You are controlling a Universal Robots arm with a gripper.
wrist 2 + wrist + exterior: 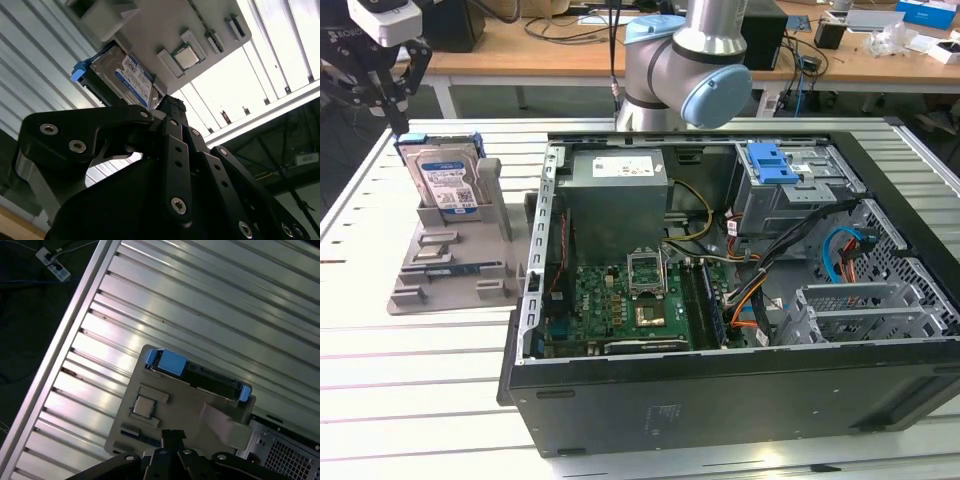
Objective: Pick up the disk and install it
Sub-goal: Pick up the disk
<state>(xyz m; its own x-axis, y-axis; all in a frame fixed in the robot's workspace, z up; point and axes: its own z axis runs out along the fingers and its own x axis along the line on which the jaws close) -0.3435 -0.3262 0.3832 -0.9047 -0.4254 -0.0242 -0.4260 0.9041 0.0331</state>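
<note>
Closest to the exterior camera is the open computer case [720, 400], lying on its side on the slatted metal table [420, 400]. It is the biggest thing on that table. Behind it rises my arm [690, 70]. Inside the case, the grey power-supply box [617, 185] sits above the green motherboard [620, 300], and a blue ribbed latch [770, 160] tops the drive cage toward the exterior view's right.

To the exterior view's left of the case, and outside it, lies a grey holder [450, 265]. The disk [442, 175] stands upright on edge in a slot of that holder, label facing the camera, with blue rails around its edges.

My pincer [396, 118] hangs just above the disk's top edge. I cannot tell whether it touches. In both wrist views its fingertips [170, 104] are drawn narrow together with nothing between them.

A small square chip [186, 57] rests in a pocket of the holder.
</note>
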